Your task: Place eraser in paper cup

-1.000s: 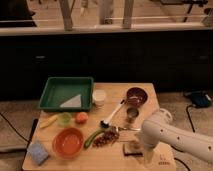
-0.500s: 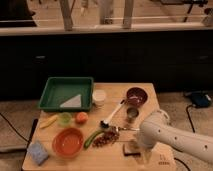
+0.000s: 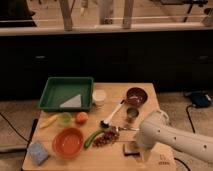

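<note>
Camera view: 1 white arm (image 3: 176,141) reaches in from the right, with its gripper (image 3: 141,151) low at the front right edge of the table (image 3: 115,161), right at the eraser (image 3: 130,148). Whether the gripper is parted, closed or clamped cannot be told. The paper cup (image 3: 99,96) stands upright just right of the green tray (image 3: 67,79), well apart from the eraser. 1 metal cup (image 3: 132,114) sits between them.

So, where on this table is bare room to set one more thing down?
Bare wood lies along the front edge, between the orange bowl and the eraser beside the gripper. Another strip lies between paper cup and maroon bowl. The middle is crowded.
</note>
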`<state>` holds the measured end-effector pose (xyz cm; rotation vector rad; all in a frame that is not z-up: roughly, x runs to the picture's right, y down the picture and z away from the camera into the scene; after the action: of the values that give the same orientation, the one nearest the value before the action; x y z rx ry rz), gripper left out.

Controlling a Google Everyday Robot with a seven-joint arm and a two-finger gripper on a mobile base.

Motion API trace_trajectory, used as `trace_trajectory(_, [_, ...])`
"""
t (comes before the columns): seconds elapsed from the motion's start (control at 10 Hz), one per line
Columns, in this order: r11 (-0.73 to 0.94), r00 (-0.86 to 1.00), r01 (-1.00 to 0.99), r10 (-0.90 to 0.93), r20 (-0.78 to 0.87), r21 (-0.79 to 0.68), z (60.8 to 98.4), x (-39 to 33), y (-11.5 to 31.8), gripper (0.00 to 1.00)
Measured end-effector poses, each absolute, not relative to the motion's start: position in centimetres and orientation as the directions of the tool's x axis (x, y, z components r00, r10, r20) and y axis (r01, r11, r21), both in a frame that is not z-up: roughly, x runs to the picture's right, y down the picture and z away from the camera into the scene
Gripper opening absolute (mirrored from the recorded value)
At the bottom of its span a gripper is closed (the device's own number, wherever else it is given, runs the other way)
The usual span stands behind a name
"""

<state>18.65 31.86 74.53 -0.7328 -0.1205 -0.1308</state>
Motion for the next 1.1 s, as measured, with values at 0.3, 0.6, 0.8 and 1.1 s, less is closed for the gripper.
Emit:
trace_trajectory(0.3, [0.738,0.986,0.156,-0.073,0.151,-0.657,74.5,18.7,31.5,0.27])
trace_trajectory(0.6, [0.747,0.986,0.157,-0.084,0.143,-0.646,73.5,19.0,29.9,0.01])
trace_trajectory(0.8, [0.753,0.986,0.162,-0.094,0.139,-0.637,72.8,19.1,28.8,0.00])
trace_trajectory(1.1, [0.765,0.985,0.168,-0.109,0.133,-0.622,72.0,19.2,26.9,0.00])
